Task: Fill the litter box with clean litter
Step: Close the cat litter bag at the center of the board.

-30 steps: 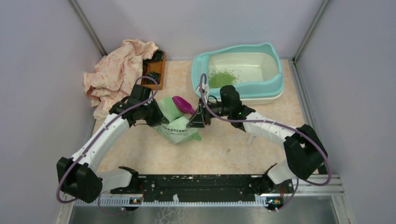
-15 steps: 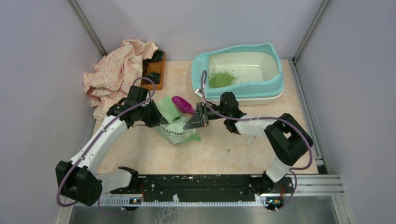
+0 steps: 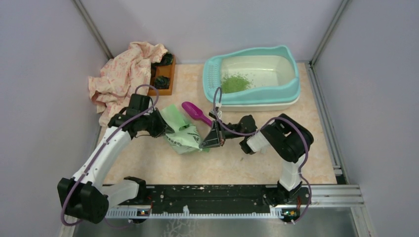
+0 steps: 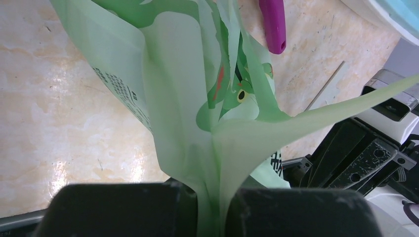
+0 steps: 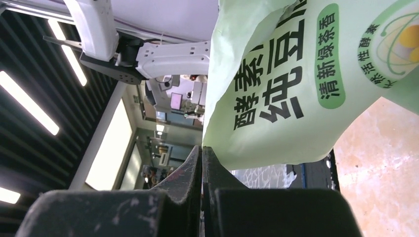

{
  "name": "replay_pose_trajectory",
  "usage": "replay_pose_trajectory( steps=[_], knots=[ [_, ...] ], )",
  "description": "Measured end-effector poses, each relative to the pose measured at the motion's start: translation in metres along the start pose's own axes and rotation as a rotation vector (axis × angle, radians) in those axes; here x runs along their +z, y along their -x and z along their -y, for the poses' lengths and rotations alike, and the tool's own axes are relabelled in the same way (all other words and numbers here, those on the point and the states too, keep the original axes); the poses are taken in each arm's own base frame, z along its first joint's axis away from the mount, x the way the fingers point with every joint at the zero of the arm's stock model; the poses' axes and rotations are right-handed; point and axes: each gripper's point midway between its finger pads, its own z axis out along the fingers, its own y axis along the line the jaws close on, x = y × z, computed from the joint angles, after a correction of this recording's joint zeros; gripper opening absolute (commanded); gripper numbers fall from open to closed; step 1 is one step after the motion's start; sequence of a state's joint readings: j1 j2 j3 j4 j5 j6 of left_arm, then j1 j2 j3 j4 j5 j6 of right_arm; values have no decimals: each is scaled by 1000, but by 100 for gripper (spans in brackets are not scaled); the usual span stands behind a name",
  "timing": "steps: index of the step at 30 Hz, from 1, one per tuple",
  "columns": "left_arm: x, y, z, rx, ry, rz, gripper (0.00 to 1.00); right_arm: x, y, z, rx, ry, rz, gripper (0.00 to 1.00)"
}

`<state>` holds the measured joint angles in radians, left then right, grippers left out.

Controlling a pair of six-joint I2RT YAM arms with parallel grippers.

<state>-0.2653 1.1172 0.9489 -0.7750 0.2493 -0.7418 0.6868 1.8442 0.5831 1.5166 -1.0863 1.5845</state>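
The litter box (image 3: 291, 84), teal rim and cream basin, stands at the back right. A small pile of green clean litter (image 3: 234, 82) lies in its left part. The pale green printed bag (image 3: 182, 133) lies crumpled on the table between my grippers. My left gripper (image 3: 160, 126) is shut on the bag's left side; in the left wrist view the film (image 4: 173, 89) is pinched between the fingers of that gripper (image 4: 212, 197). My right gripper (image 3: 207, 139) is shut at the bag's right edge, which (image 5: 296, 84) meets the tips of that gripper (image 5: 201, 153). A purple scoop (image 3: 196, 112) lies just behind the bag.
A floral cloth (image 3: 123, 74) and a small brown wooden tray (image 3: 164, 76) with dark items sit at the back left. Grey walls close in on both sides. The scoop's handle (image 4: 273, 22) and a thin stick (image 4: 323, 86) lie on the table beyond the bag.
The right gripper has moved a little nearer and lower; the bag still sags onto the table. The right arm has folded its elbow inward and the left gripper has barely moved.
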Motion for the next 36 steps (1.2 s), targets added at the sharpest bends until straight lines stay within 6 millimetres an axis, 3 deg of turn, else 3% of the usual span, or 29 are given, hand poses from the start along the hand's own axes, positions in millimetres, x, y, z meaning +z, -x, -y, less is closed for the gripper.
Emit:
replay_pose_trajectory(
  steps=[5, 8, 13, 15, 17, 18, 21, 25, 32, 36],
  knots=[
    [-1, 1, -3, 3, 3, 1, 0, -2, -8, -6, -22, 2, -45, 0],
    [-1, 4, -4, 4, 7, 9, 0, -1, -9, -11, -130, -80, -67, 4],
    [-1, 6, -6, 6, 9, 17, 0, 24, 32, -37, -454, -338, -32, 26],
    [-1, 7, -6, 5, 9, 17, 0, 23, 40, -43, -577, -461, -12, 32],
    [-1, 7, -6, 5, 8, 16, 0, 12, 43, -41, -682, -600, -3, 43],
    [-1, 7, -6, 5, 8, 16, 0, 14, 32, -39, -725, -637, -34, 47],
    [-1, 7, -6, 4, 7, 16, 0, 9, 8, -24, -887, -791, -129, 53],
    [-2, 7, -6, 7, 7, 15, 0, 7, -8, -9, -1049, -910, -231, 60],
    [-2, 7, -6, 11, 6, 14, 0, 0, 14, -9, -1192, -996, -213, 73],
    [-2, 7, -6, 11, 5, 14, 0, 8, 18, -16, -1259, -990, -226, 74]
  ],
)
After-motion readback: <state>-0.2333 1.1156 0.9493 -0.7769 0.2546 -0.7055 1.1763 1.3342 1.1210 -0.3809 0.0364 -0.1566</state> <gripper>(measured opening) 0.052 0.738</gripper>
